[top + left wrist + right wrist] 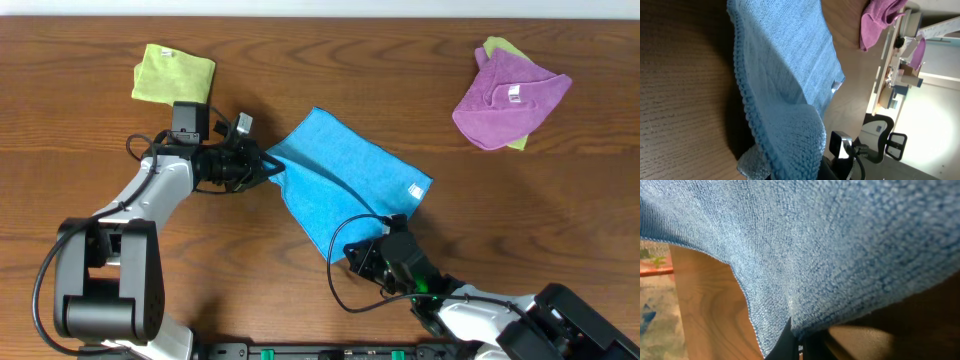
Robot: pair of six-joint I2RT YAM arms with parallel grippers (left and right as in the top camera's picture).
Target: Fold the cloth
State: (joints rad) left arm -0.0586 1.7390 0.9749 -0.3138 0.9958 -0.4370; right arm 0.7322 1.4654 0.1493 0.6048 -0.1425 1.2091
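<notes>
The blue cloth [345,185] lies mid-table on the wooden table [560,220], spread on a slant from far left to near right, with its white tag [414,192] at the right corner. The left gripper [268,166] reaches in from the left and has its fingers closed on the cloth's left corner, where the fabric bunches into a ridge. The right gripper [355,255] comes in from the near edge and has the cloth's near corner pinched between closed fingers. In the left wrist view the cloth [785,65] rises off the wood and drapes over the gripper, hiding the fingers; its stitched hem runs down the left side and the tag [836,86] shows at the far corner. In the right wrist view the cloth [840,255] fills about two thirds of the picture, held up off the table [705,305], with the dark tips of both fingers [787,345] visible at the bottom, under the fabric. A green cloth [173,75], folded, sits at the far left, well apart from the blue one. A purple cloth [505,100] lies crumpled at the far right on top of a second green cloth [497,47], which shows only at the edges. The purple cloth [875,20] also shows at the top of the left wrist view.
</notes>
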